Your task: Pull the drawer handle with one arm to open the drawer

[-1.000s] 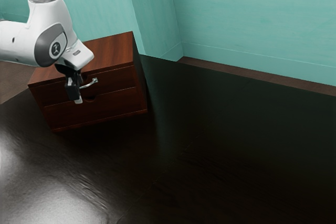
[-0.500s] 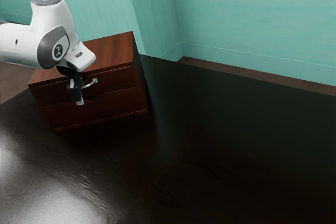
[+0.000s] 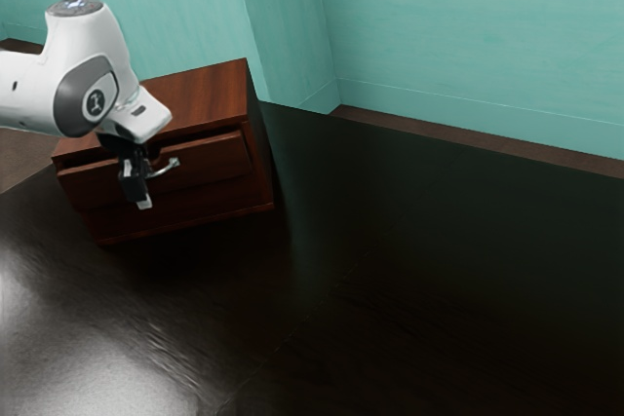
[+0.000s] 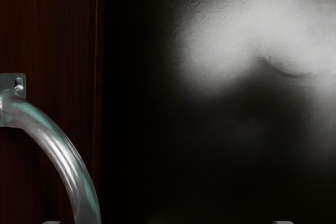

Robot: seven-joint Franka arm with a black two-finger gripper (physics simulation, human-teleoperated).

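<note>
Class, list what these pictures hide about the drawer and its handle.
Inside of the drawer: exterior view, covered by the cabinet top.
One end of the handle: exterior view, behind the gripper.
The handle's second mount: wrist view, cut off at the edge.

Teal walls (image 3: pixel 468 26), a brown baseboard (image 3: pixel 487 138) far right; dark glossy table (image 3: pixel 390 289), pale sheen (image 3: pixel 58 358) near left.
</note>
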